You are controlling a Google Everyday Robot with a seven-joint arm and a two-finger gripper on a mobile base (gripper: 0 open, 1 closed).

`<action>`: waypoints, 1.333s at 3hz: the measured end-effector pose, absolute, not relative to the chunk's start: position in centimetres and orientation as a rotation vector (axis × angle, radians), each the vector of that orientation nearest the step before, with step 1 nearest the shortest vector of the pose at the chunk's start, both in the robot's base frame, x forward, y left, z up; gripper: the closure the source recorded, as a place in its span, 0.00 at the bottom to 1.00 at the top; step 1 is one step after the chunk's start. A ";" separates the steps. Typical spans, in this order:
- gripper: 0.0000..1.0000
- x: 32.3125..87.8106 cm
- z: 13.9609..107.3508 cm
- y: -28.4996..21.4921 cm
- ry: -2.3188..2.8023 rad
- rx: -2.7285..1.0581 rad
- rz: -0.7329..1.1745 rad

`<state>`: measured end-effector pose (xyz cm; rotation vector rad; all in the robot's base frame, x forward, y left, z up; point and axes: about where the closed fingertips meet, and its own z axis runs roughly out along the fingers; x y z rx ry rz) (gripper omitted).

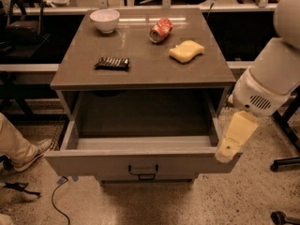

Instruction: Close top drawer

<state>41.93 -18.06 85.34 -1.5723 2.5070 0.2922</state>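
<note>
The top drawer (93, 164) is pulled fully out of the grey cabinet; its wide flat front faces me with a small dark loop handle (143, 171), and its deep grey box body looks empty. My white arm comes in from the right. My gripper (228, 149), with cream-coloured fingers, hangs down at the drawer's front right corner, just over the right end of the drawer front.
On the cabinet top (140, 74) lie a white bowl (104, 19), a crushed red can (161, 30), a yellow sponge (186, 50) and a dark snack bar (112, 63). A person's leg and shoe (21, 149) are at left. A chair base (286, 163) and cables (56, 200) are on the floor.
</note>
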 end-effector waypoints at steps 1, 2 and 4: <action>0.16 40.5 81.4 -17.5 2.607 -1.500 0.401; 0.39 39.4 77.9 -16.5 2.673 -1.450 0.477; 0.86 39.4 70.9 -14.6 2.804 -1.385 0.457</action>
